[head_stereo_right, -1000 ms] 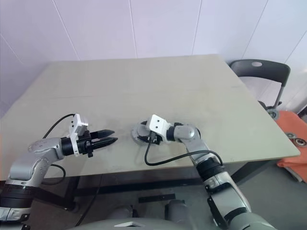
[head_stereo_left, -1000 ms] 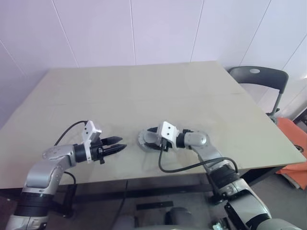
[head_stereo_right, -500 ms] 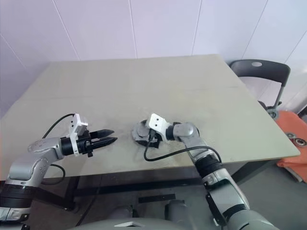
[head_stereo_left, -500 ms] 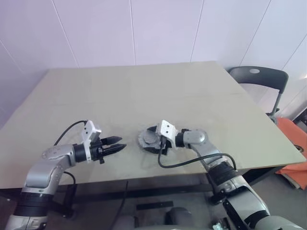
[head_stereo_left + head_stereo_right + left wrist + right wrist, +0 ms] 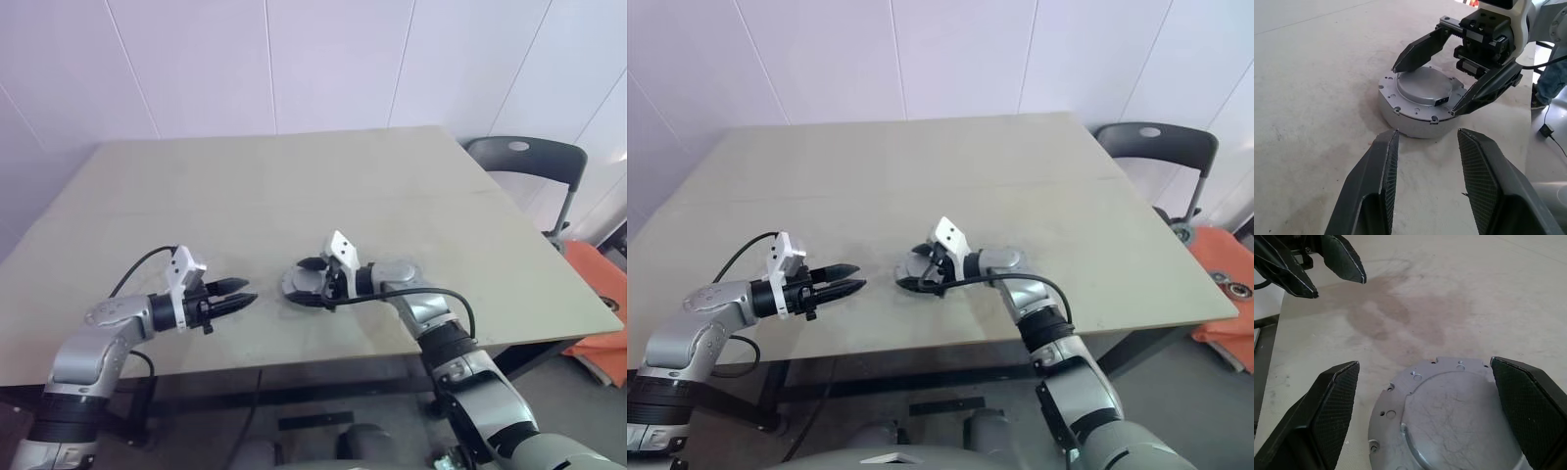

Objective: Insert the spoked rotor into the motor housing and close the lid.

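Housing (image 5: 1418, 110) standing on counter (image 5: 294, 186), lid (image 5: 1424, 86) seated on top. Right pincer (image 5: 1457, 73) spread wide, fingers either side of lid, gripping nothing. Left pincer (image 5: 1425, 161) half open and empty, at 9 o'clock of housing, near but apart, pointing at it.

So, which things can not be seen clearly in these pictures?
- Spoked rotor and copper windings: hidden under the lid covering the motor housing, wrist views.
- Housing's near side: cut off by the right wrist view's edge.
- Contact between the open right gripper and lid: too close to tell.
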Robot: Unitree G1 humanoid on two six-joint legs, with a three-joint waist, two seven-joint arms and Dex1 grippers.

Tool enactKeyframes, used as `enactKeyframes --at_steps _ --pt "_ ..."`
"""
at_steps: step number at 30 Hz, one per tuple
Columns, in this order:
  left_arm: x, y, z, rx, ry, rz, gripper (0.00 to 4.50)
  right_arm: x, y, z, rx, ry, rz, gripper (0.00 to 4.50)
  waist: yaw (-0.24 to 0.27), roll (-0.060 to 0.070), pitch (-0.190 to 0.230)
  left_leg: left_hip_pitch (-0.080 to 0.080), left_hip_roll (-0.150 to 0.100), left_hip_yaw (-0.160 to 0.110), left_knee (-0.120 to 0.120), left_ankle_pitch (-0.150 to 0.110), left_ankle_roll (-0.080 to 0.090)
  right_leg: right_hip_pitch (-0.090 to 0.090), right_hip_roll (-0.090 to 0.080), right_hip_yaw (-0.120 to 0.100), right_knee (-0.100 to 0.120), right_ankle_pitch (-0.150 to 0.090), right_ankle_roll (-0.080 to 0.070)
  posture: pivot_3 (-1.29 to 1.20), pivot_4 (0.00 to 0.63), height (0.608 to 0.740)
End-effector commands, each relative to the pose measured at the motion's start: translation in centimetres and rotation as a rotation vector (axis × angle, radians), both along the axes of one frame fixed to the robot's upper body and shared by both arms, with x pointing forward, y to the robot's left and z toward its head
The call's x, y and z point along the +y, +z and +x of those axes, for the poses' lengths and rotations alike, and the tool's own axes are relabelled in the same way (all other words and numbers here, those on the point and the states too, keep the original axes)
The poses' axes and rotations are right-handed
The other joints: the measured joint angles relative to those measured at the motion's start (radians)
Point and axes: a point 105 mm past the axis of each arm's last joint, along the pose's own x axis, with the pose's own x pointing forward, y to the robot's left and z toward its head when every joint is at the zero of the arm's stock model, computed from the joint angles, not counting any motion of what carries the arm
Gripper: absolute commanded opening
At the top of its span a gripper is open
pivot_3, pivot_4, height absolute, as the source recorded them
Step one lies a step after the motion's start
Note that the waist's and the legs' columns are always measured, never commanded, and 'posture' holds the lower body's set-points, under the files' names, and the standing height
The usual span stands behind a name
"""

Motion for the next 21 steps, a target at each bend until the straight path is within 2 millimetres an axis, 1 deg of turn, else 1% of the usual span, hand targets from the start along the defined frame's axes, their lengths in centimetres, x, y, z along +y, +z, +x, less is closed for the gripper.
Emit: enactKeyframes --at_steps 1,5,9,15,21 --pt "0.4 1.4 0.3 -0.056 0.009 0.0 2.07 0.5 1.4 0.5 -0.042 -0.008 0.058 4.48 0.0 0.0 0.0 0.0 0.0 0.0 0.0 0.0 0.0 0.0 0.0 0.0 0.0 0.0 0.0 0.0 0.0 0.74" --pt "0.3 1.3 0.3 -0.055 0.008 -0.002 2.07 0.9 3.3 0.7 -0.14 0.002 0.111 4.48 0.0 0.0 0.0 -0.003 0.0 0.0 0.0 0.0 0.0 -0.003 0.0 0.0 0.0 0.0 0.0 0.0 0.0 0.74" --pt "0.3 1.1 0.4 -0.052 0.006 -0.005 2.07 0.8 3.9 0.0 -0.159 0.045 0.129 4.48 0.001 0.0 0.0 -0.004 0.0 0.0 0.0 0.0 0.0 -0.003 -0.001 0.0 0.0 0.0 0.0 0.0 0.0 0.74" --pt "0.1 1.1 0.4 -0.052 0.003 -0.007 2.07 0.3 3.4 0.2 -0.153 0.036 0.104 4.48 0.001 0.0 0.0 -0.004 0.0 0.0 0.0 0.0 0.0 -0.003 -0.001 0.0 0.0 0.0 0.0 0.0 0.0 0.74" --pt "0.1 1.2 0.5 -0.052 0.003 -0.007 2.07 -0.9 1.4 0.4 -0.143 0.025 0.019 4.48 0.001 0.0 0.0 -0.004 0.0 0.0 0.0 0.0 0.0 -0.003 -0.001 0.0 0.0 0.0 0.0 0.0 0.0 0.74"
